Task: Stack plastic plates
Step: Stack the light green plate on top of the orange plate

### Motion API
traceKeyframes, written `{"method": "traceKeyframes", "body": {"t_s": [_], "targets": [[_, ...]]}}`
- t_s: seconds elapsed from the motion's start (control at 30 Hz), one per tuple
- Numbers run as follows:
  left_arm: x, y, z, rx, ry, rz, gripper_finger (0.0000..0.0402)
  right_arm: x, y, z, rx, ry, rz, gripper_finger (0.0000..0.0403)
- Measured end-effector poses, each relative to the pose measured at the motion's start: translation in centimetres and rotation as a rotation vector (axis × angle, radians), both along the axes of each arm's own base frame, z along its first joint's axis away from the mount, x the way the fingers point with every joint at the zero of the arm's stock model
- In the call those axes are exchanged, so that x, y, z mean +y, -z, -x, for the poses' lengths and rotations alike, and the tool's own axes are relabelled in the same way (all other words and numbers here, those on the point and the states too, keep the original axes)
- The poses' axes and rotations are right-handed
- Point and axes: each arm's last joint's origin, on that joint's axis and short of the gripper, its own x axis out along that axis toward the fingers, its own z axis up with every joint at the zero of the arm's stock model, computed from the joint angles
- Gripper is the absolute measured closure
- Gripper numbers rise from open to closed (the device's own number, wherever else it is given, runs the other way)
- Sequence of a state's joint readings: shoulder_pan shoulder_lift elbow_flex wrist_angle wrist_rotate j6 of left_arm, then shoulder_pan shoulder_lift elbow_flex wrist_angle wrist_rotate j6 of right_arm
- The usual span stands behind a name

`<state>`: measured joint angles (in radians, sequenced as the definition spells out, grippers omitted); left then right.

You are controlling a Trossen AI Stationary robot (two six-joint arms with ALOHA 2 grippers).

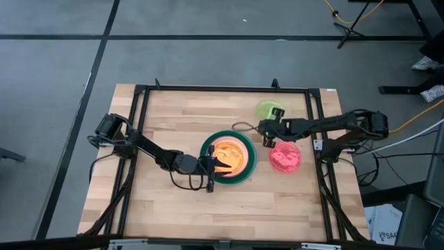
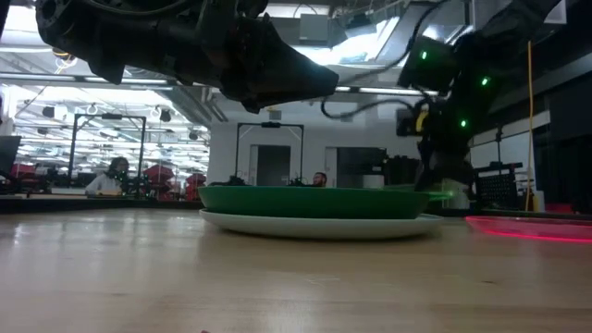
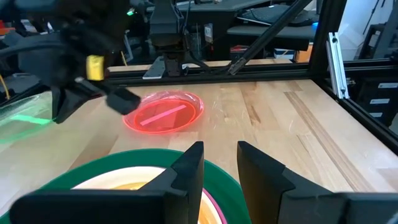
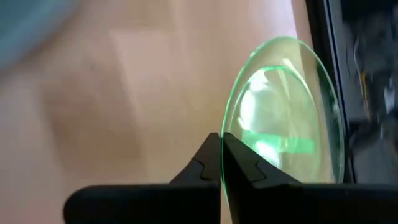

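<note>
A stack sits mid-table: a dark green plate (image 1: 251,165) on a pale plate (image 2: 314,226), with a magenta rim and an orange plate (image 1: 231,154) inside it. My left gripper (image 1: 210,165) is open and hovers over the stack's left rim, its fingers (image 3: 189,165) above the orange plate. My right gripper (image 1: 268,128) is shut on a lime green plate (image 1: 264,108) near the far right of the table. A translucent red plate (image 1: 285,157) lies flat on the table right of the stack. My right gripper (image 4: 222,146) pinches the lime green plate by its rim (image 4: 226,121), one finger on each face, at the fingertips. The rest of the plate (image 4: 292,112) extends away from the fingers. Whether its far part rests on the table cannot be told.
A black frame (image 1: 316,94) runs around the tabletop. The red plate (image 3: 165,112) lies between the stack and the right arm. Bare wood shows on the left half (image 1: 159,118) and along the near edge of the table. People sit far off in the room behind.
</note>
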<state>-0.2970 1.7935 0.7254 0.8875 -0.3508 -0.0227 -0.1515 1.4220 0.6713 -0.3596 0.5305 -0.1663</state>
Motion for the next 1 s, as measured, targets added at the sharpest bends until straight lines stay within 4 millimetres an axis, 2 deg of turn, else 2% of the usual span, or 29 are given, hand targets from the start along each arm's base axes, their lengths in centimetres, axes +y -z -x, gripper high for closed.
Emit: {"method": "traceKeyframes", "body": {"t_s": [0.3,0.5,0.7,1.0], "targets": [[0.0,0.0,0.0,0.002,0.0,-0.001,0.0311,5.0,-1.4,-1.6,-0.027,-0.299,0.02,0.0403],[0.0,0.0,0.0,0.004,0.0,-0.001,0.0311,7.5,-1.7,-2.2,-0.062,-0.496,0.019,0.0403],[0.0,0.0,0.0,0.004,0.0,-0.002,0.0311,9.4,-2.1,-2.6,-0.131,-0.659,-0.044,0.0403],[0.0,0.0,0.0,0.004,0.0,-0.001,0.0311,10.8,-2.5,-3.0,-0.2,-0.829,-0.092,0.0403]]}}
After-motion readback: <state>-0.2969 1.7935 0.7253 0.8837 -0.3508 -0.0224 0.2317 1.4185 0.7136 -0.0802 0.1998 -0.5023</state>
